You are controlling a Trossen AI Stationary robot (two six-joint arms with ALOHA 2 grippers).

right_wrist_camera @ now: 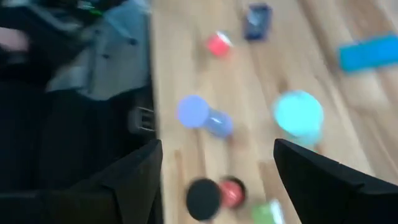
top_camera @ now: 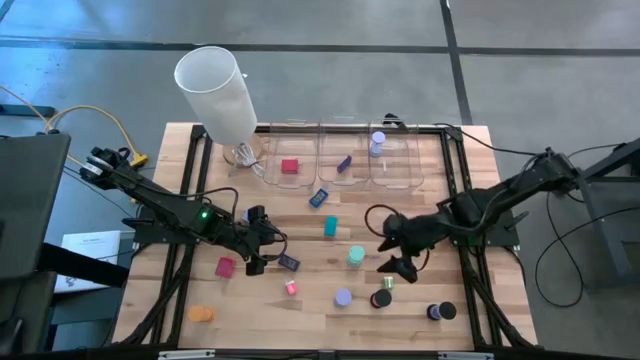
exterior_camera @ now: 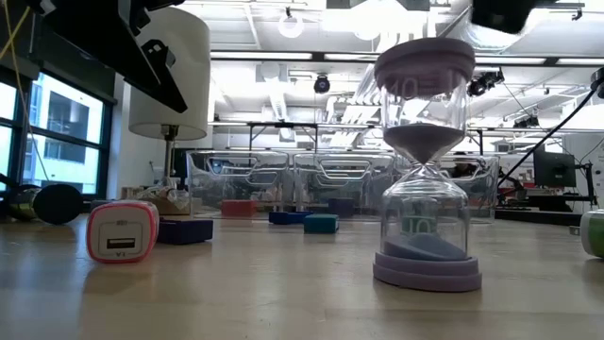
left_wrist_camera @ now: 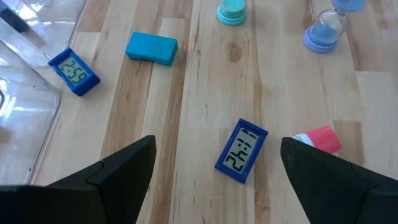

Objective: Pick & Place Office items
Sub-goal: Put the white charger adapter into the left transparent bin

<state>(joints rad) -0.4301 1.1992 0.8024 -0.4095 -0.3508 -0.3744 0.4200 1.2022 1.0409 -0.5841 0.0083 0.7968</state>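
Office items lie scattered on the wooden table (top_camera: 470, 250). My left gripper (top_camera: 262, 240) hovers open at the centre left, above a dark blue digital clock (left_wrist_camera: 241, 151) that lies flat ahead of its fingers. A red and pink piece (left_wrist_camera: 320, 139) lies beside the clock. My right gripper (top_camera: 388, 245) hovers open at the centre right. Before it stand a teal hourglass (right_wrist_camera: 298, 115) and a lavender hourglass (right_wrist_camera: 202, 115). A black and red piece (right_wrist_camera: 214, 196) lies close by. A teal block (top_camera: 330, 227) and a second blue clock (top_camera: 319, 198) lie farther back.
Three clear bins (top_camera: 345, 155) stand along the far edge, holding a red block (top_camera: 290, 167), a purple piece (top_camera: 344, 163) and a lavender piece (top_camera: 376, 143). A tall white cylinder (top_camera: 215, 95) stands at the far left. A red block (top_camera: 225, 267) and an orange piece (top_camera: 202, 314) lie near left.
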